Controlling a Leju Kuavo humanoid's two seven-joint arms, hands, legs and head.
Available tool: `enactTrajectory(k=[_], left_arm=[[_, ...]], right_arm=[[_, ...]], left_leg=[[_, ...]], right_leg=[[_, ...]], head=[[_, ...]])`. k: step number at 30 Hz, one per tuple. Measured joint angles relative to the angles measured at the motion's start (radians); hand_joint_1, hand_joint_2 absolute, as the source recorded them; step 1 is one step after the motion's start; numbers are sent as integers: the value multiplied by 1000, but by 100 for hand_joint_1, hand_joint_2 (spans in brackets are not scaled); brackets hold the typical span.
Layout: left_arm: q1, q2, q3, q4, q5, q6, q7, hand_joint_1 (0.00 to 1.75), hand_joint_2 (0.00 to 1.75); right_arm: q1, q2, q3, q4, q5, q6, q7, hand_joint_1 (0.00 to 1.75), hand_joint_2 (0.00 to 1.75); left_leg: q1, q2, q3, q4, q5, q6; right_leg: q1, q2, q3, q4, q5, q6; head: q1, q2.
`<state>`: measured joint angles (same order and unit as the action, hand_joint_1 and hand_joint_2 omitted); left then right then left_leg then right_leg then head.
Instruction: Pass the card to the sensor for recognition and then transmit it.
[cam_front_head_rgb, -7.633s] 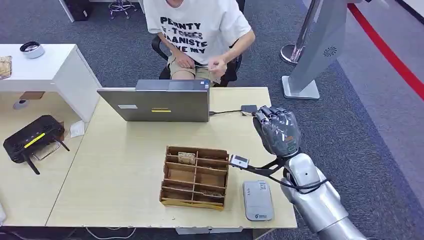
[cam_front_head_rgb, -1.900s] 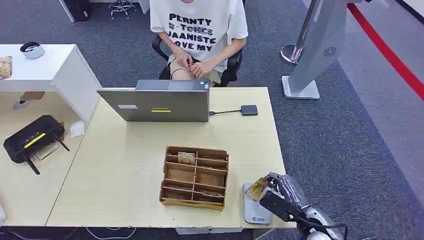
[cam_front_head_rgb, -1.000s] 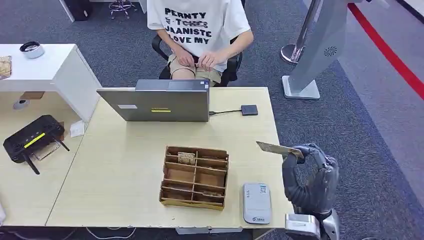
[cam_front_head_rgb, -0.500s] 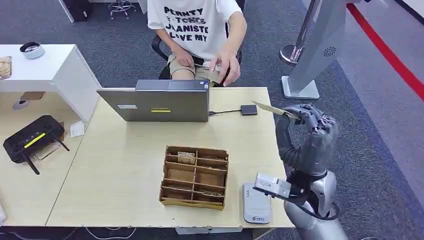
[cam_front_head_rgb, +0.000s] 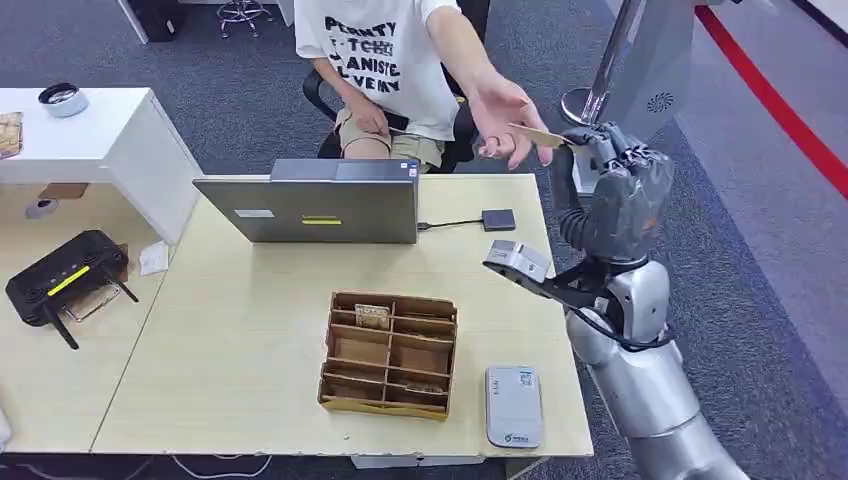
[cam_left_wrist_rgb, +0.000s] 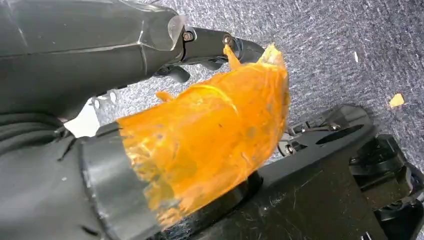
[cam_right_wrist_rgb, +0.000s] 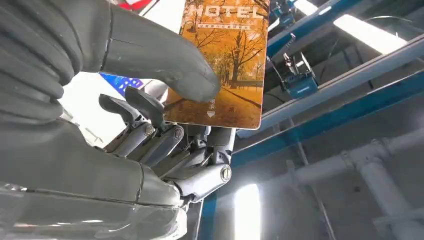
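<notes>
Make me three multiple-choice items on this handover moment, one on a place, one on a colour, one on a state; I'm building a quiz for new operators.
1. Where does the grey card reader lie?
A. On the laptop
B. On the table beside the wooden organizer
C. On the floor

2. What colour dominates the card?
A. Orange
B. Blue
C. White

3. What is the right robot hand doing?
A. Hanging open, holding nothing
B. Pressing on the reader
C. Holding the card up near the person's hand

Answers: 1 B, the head view shows it at the table's near edge, right of the organizer. 2 A, the wrist view shows an orange autumn scene. 3 C, the thumb pinches the card near the outstretched hand.
</notes>
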<state>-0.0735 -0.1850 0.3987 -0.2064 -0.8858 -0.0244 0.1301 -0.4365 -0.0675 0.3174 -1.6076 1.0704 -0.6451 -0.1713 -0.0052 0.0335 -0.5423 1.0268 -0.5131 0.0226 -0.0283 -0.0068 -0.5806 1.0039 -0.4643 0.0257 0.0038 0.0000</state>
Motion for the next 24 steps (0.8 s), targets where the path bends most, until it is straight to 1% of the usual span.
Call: enactTrajectory(k=[4,9,14,15,16,17,24], left_arm=[[-1,0,-5,0,-16,-5,5,0,0],[-4,0,-16,0,-33,-16,14,0,0],[-6,0,-25,0,-40,-20,16,0,0],[-7,0,-25,0,-41,-21,17,0,0],[-8,0,-25,0,-42,-21,17,0,0],[-8,0,-25,0,-42,-21,18,0,0],[-10,0,-25,0,-45,-21,18,0,0]], right_arm=[[-30,-7,-4,37,44,0,23,175,175],[-106,-23,-5,129,113,2,57,175,175],[-156,-39,-3,206,168,3,81,175,175],[-163,-42,-3,222,178,3,87,148,175],[-168,-45,-3,235,184,3,89,52,175],[-171,-47,-3,252,193,3,93,0,175],[-173,-60,3,309,219,2,108,0,175]], left_leg=[[0,0,0,0,0,0],[0,0,0,0,1,0],[0,1,0,0,1,-1],[0,0,0,0,1,-1],[0,0,0,0,1,-1],[0,-1,0,0,1,-1],[0,0,0,0,1,-1]], right_leg=[[0,0,0,0,0,0],[0,0,0,0,1,0],[0,1,0,0,1,0],[0,0,0,0,1,0],[0,0,0,0,1,0],[0,-1,0,0,1,0],[0,0,0,0,1,0]], head=[[0,0],[0,0],[0,0],[0,0],[0,0],[0,0],[0,0]])
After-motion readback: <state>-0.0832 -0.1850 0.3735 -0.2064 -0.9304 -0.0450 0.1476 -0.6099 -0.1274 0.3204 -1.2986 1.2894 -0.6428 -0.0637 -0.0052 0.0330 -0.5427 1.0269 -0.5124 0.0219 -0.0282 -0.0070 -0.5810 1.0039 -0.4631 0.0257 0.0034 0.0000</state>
